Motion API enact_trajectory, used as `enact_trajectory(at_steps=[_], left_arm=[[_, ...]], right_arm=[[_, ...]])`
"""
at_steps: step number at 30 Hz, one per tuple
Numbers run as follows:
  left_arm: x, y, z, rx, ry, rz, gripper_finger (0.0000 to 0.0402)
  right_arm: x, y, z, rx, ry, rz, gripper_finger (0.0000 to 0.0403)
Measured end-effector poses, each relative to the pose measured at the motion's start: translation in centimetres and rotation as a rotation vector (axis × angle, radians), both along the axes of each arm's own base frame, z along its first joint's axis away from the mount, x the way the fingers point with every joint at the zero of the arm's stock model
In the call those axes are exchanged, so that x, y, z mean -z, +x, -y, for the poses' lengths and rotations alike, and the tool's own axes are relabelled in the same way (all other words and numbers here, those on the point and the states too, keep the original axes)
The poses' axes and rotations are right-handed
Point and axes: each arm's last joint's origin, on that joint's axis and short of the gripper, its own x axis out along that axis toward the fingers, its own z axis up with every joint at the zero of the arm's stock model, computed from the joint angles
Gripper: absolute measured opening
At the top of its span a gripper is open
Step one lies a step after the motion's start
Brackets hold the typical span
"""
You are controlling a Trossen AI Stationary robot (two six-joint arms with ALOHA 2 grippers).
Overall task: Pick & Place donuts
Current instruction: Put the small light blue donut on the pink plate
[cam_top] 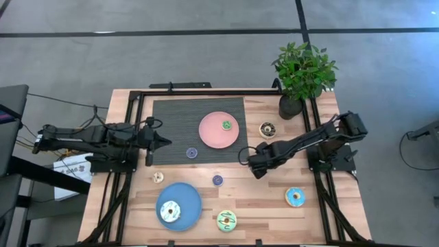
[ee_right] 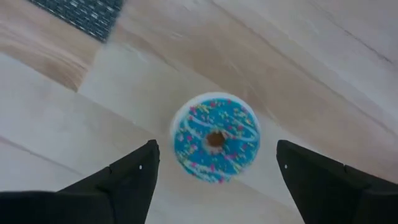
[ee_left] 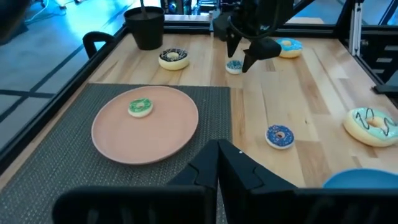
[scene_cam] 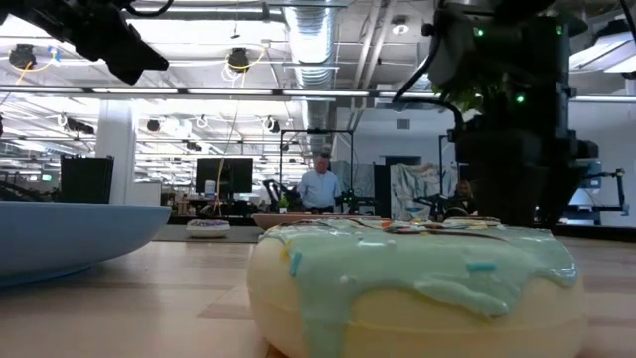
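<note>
Lime-iced donut point(scene_cam: 412, 288) nearest. Right gripper point(ee_right: 214, 165) hung open above teal donut point(ee_right: 215, 138); left gripper point(cam_top: 164, 142) closed, idle. Two plated, most loose.

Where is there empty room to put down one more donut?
The pink plate holds only one small green donut, so most of it is bare. The dark mat left of it is mostly bare too. The wood between the blue plate and the right tool has only a few donuts on it.
</note>
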Motion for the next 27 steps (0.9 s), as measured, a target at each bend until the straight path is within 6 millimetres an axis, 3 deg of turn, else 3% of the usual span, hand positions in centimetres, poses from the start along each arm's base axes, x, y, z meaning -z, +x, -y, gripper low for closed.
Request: enact_trajectory(at_steps=[9,27], left_arm=[[0.0,0.0,0.0,-0.009,-0.005,0.002,0.0000],[0.0,0.0,0.0,-0.018,-0.028,0.005,0.0000]], right_arm=[[1.2,-0.3,1.0,0.008,0.038,0.041,0.0305],[1.0,-0.3,1.0,-0.001,0.035,0.061,0.0214]])
